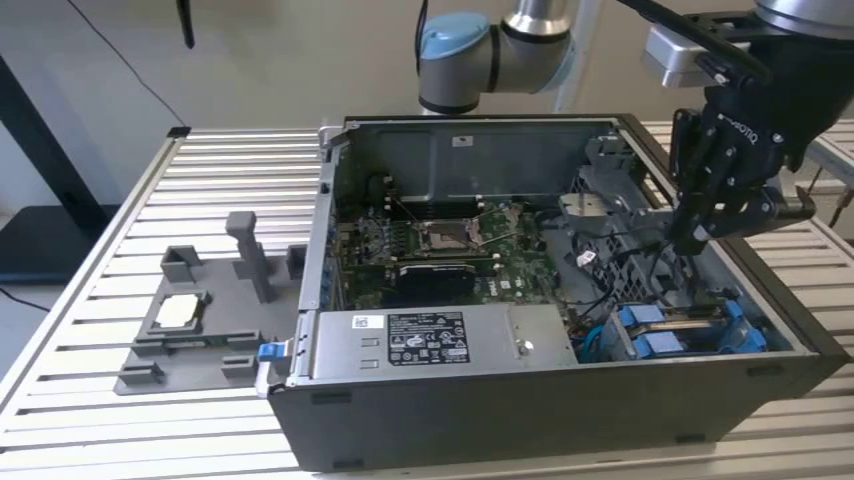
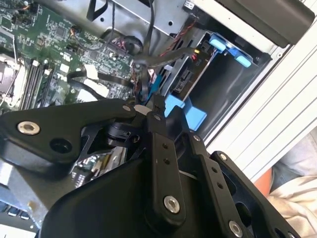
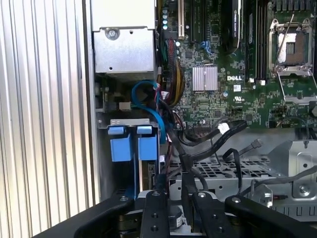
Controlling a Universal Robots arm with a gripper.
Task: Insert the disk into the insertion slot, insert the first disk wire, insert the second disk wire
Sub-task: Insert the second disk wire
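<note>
One arm at work above an open computer case lying on a slatted table. Inside the case: motherboard, silver power-supply box, then the insertion slot with blue tabs, in the corner towards the exterior view's right. Seems to hold the disk already, seated between those tabs.

Gripper just above and beside that cage. Closed almost fully in both wrist views, not yet pinching what looks like a black disk wire. Cannot tell whether first or second.

Judged light and limp along its length, stiff only at the plug. Best taken close behind the connector, to keep the end from drooping or twisting. Probably fragile at the contacts, so calls for straight, gentle pressure rather than force. Runs among other loose black cables, easy to snag or drag along.
</note>
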